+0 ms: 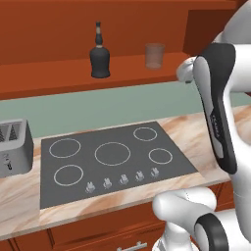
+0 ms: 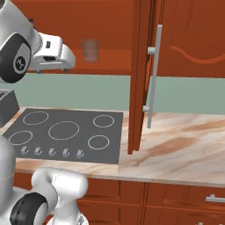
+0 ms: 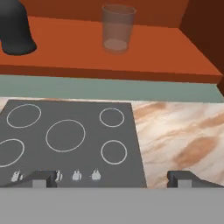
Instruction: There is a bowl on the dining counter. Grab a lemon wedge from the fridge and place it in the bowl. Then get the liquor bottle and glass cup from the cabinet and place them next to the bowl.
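A dark liquor bottle (image 1: 100, 61) stands at the left of the open cabinet's shelf (image 1: 59, 81). A clear glass cup (image 1: 154, 56) stands to its right on the same shelf. In the hand view the cup (image 3: 117, 28) is at top centre and the bottle (image 3: 15, 30) at top left. My gripper (image 3: 113, 179) is open with nothing between its fingers. It hangs in front of the shelf, just right of the cup and short of it, above the cooktop. The bowl and the lemon wedge are out of view.
A black cooktop (image 1: 112, 157) with knobs lies in the marble counter (image 2: 176, 145) below the cabinet. A toaster (image 1: 13, 147) stands at its left. The cabinet door (image 2: 140, 74) stands open, edge-on, to the right of the cup, its handle (image 2: 154, 74) facing right.
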